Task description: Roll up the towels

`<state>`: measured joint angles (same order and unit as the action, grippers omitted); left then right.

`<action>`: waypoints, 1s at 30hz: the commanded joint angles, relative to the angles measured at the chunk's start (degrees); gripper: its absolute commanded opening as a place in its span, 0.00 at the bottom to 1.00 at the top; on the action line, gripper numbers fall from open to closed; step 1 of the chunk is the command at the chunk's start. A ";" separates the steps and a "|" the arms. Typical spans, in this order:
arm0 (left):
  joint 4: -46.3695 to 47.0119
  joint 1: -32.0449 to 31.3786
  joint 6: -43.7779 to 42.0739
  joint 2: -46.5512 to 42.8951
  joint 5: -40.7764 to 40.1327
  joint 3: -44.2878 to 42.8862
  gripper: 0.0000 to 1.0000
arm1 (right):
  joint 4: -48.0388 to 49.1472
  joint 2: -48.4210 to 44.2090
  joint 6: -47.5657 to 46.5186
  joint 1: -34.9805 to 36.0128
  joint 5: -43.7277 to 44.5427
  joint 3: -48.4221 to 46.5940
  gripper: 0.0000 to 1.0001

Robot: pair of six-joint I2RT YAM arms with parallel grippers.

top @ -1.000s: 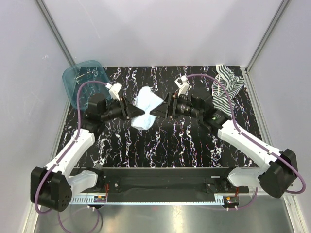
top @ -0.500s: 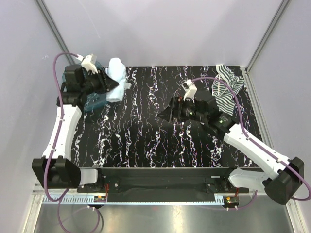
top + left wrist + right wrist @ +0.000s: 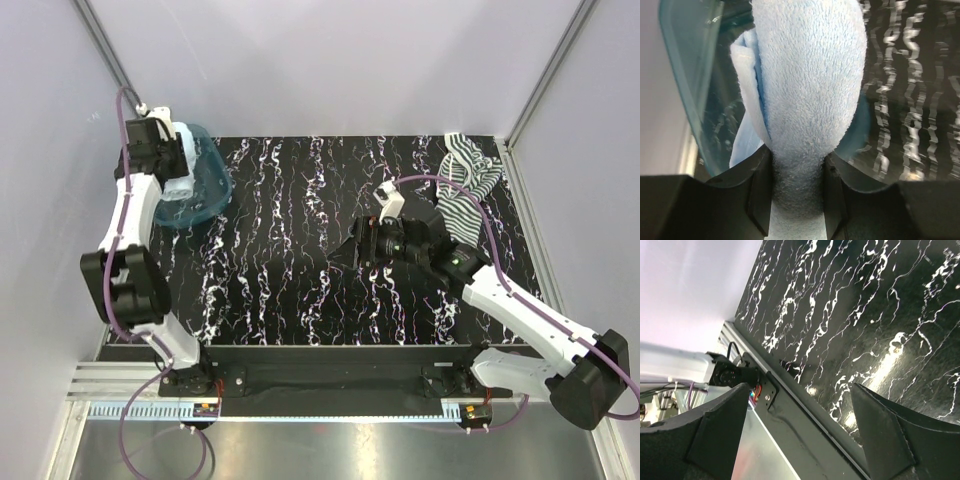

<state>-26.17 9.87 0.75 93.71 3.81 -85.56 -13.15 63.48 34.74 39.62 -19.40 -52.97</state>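
Two towels, one in hand | worktop (image 3: 290, 270) dark, marbled | teal bin (image 3: 205, 185) at far-left corner | striped towel (image 3: 466, 182) crumpled far right, unrolled | pale blue towel (image 3: 810, 95) rolled, over bin mouth | left jaws clamped around its middle | right jaws spread, empty | best: lower roll well inside bin, then release slowly to avoid unrolling

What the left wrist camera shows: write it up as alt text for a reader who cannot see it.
A thick bundle of pale blue towel fills the middle of the frame, clamped at the bottom in the black left claw. A translucent teal bin sits behind it, with the black, white-veined table to the right.
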 commanded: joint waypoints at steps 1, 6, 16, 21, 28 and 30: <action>2.54 0.15 -7.87 6.99 -8.29 -6.10 0.00 | 2.42 -0.38 0.42 -0.15 -3.10 0.24 0.89; 0.07 -0.20 -7.08 15.17 -10.74 -7.88 0.00 | 2.25 -0.20 -0.11 -0.06 -3.45 0.24 0.89; -4.93 -1.43 -3.84 22.03 -12.62 -10.40 0.00 | 4.44 -0.20 0.77 -0.15 -3.46 1.38 0.90; -13.02 -2.92 3.54 29.24 0.04 -20.42 0.00 | 4.45 0.41 0.33 -0.24 -2.32 1.38 0.90; -10.92 -3.19 21.53 36.10 11.98 -27.90 0.00 | 3.83 0.24 -0.46 -0.33 0.06 1.73 0.90; -8.72 -3.28 25.42 38.29 13.67 -30.44 0.00 | 3.83 0.85 -0.55 -0.59 0.06 1.64 0.90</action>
<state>-37.82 6.59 15.35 129.97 9.39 -111.13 -11.42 63.86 35.16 39.53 -20.71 -51.33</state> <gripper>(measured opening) 0.397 0.895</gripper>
